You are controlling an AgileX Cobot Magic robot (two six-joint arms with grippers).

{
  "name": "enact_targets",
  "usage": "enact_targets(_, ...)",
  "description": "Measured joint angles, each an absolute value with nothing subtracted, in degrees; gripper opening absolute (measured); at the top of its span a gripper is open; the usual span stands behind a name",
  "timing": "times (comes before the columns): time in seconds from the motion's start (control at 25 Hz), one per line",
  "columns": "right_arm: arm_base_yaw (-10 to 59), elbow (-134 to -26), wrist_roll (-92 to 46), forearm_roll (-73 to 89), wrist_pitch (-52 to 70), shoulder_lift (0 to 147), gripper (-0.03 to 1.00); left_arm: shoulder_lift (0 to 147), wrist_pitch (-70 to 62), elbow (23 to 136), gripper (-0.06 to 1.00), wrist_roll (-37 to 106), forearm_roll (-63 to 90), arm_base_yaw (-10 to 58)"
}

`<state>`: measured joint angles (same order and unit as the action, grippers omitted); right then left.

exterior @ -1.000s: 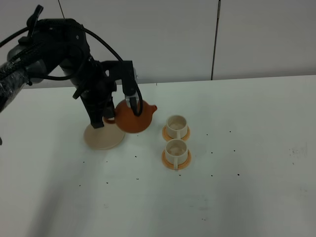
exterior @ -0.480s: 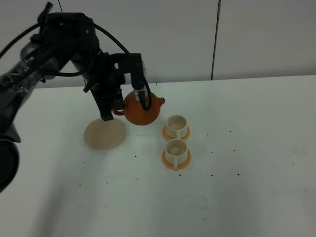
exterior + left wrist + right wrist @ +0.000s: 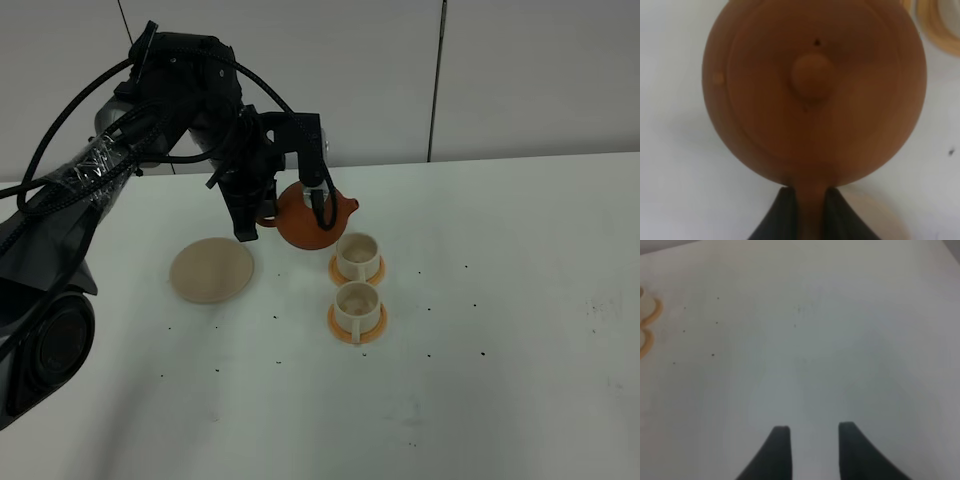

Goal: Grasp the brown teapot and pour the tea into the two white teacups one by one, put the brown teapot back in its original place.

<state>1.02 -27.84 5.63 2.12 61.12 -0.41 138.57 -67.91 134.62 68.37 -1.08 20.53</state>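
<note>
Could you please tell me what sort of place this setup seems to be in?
Probably a robotics lab bench rather than a kitchen: a white table against blank wall panels, a cable-draped black robot arm, and a brown teapot with two white teacups.

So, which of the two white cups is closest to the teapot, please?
The rear cream-white cylindrical cup, directly beside the terracotta clay teapot's spout; its twin sits nearer the camera.
</note>
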Motion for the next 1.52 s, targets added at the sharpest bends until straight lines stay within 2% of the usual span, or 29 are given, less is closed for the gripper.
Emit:
enact_targets(0.56, 1.0, -27.8, 5.6, 2.1, 61.1, -0.4, 0.23, 138.6, -68.0, 134.6, 0.17, 68.8, -9.7, 22.1)
enact_targets(1.52, 1.0, -27.8, 5.6, 2.1, 61.1, -0.4, 0.23, 138.6, -67.9, 134.6, 0.17, 69.4, -15.5, 24.8)
